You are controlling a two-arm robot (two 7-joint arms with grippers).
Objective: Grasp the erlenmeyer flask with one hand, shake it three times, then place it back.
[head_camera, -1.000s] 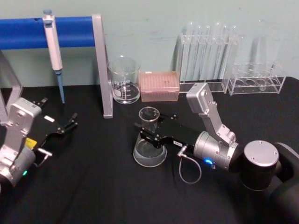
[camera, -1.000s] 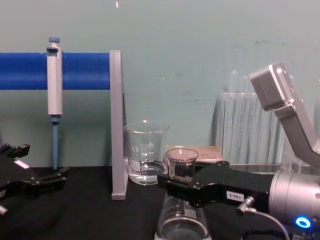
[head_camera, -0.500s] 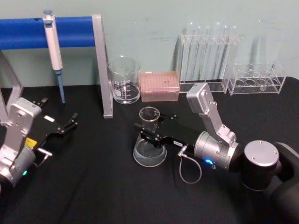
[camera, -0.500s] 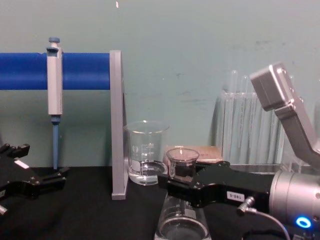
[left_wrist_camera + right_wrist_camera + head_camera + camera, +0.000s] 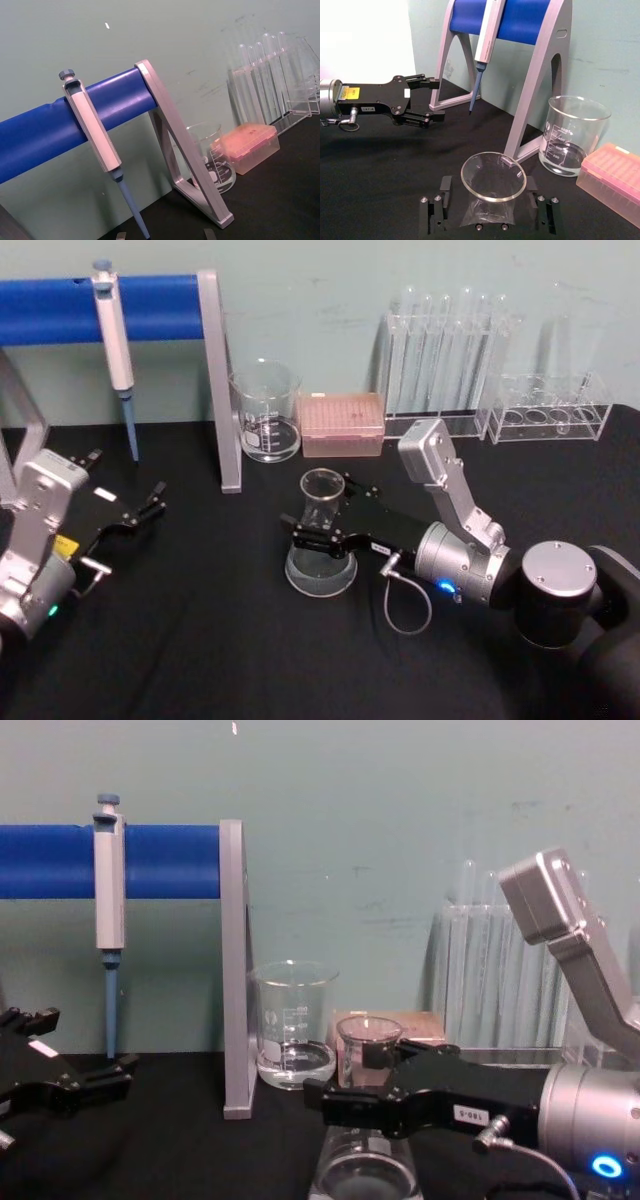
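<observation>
right end effector (image 5: 345,1088) | jaws astride erlenmeyer flask (image 5: 366,1130) neck | table

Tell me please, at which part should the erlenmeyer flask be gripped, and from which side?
Probably the narrow neck of the erlenmeyer flask, below the flared rim, approached level from the robot's right. The wide base tapers upward, so the neck fits between fingers best. The right gripper sits there already, jaws either side.

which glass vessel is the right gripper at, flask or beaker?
The erlenmeyer flask: the right gripper straddles its neck with fingers spread. The straight-sided beaker stands apart, back by the grey stand.
</observation>
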